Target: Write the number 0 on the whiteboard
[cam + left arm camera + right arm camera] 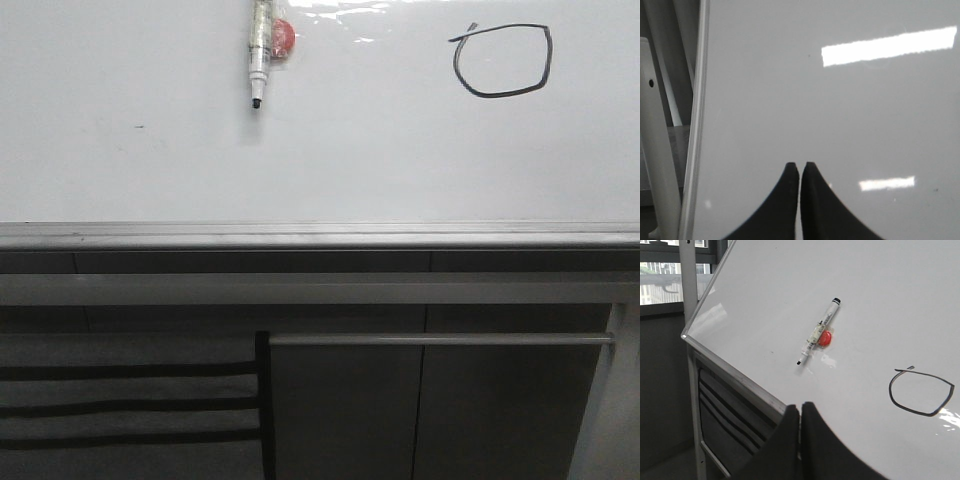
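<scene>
Your whiteboard [150,170] fills the upper half of the front view, glossy and white, with its grey metal lower rail [320,236] running the full width beneath it. The number 0 [502,60] sits toward two o'clock on the board: a thin black loop, roundish and slightly squared, with a short overlapping tail at its upper left corner.

A marker [259,52] hangs against the board near twelve o'clock, its dark tip pointing down toward six o'clock, uncapped. A small red round piece [282,38] touches its barrel on the three o'clock side. The marker and the drawn loop are well apart. A tiny dark speck [139,127] marks the board toward nine o'clock.

Your left gripper [800,167] shows in its wrist camera with both black fingers pressed together, nothing between them, the tips against a blank stretch of board lit by two bright reflections. Whether they touch the surface cannot be told.

Your right gripper [800,407] is likewise closed and empty in its own camera, its tips in front of the board's lower edge. Beyond it you see the marker [817,332] lying slantwise on the board with the red piece [825,338] beside it, and the number 0 [921,393] apart from both.

Below the rail, dark grey cabinet panels [420,410] and a horizontal grey bar [440,340] fill the front view.
</scene>
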Robot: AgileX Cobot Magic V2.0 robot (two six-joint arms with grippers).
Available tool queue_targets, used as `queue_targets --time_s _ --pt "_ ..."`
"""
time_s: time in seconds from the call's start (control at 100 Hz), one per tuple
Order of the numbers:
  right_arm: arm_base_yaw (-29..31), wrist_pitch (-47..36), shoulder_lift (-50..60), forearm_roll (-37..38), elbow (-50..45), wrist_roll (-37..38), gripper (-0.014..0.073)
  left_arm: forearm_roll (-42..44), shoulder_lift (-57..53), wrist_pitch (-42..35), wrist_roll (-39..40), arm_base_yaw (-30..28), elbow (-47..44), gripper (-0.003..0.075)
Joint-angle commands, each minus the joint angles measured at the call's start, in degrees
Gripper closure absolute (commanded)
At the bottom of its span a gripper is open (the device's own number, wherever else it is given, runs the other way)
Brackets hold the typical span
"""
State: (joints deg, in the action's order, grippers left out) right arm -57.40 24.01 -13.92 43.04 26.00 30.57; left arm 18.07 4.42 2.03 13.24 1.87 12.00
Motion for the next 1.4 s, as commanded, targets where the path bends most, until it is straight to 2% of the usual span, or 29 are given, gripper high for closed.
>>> queue_targets --time_s 0.0,0.18,0.26,0.39,0.52,0.72,1.39 --pt "0.4 -3.5 -0.9 2.0 1.5 0.0 0.0640 -6.7 0.7 -12.3 -0.2 -2.9 -2.3 0.0740" --pt "0.4 -3.5 -0.9 2.0 1.5 0.0 0.0640 -8.5 0.7 -14.2 -0.2 -3.4 -6.2 0.0740" --pt "0.4 -3.5 -0.9 2.0 1.5 0.0 0.0640 -12.1 0.5 -13.1 -1.2 -3.1 -8.4 0.0740" --pt "0.4 -3.5 -0.9 2.0 1.5 0.0 0.0640 -18.1 -2.7 -4.5 -3.6 -2.9 -11.6 0.0740" --pt "0.4 -3.5 -0.9 2.0 1.5 0.0 0.0640 -19.3 -6.4 1.8 -3.6 -2.9 -14.1 0.0740" --pt "0.4 -3.4 -0.9 2.0 1.5 0.0 0.0640 -18.1 -6.2 16.4 -3.8 -2.9 -14.0 0.0740" --pt "0.4 -3.3 -0.9 2.0 1.5 0.0 0.0640 -17.6 -6.2 16.1 -3.9 -2.9 -14.0 0.0740"
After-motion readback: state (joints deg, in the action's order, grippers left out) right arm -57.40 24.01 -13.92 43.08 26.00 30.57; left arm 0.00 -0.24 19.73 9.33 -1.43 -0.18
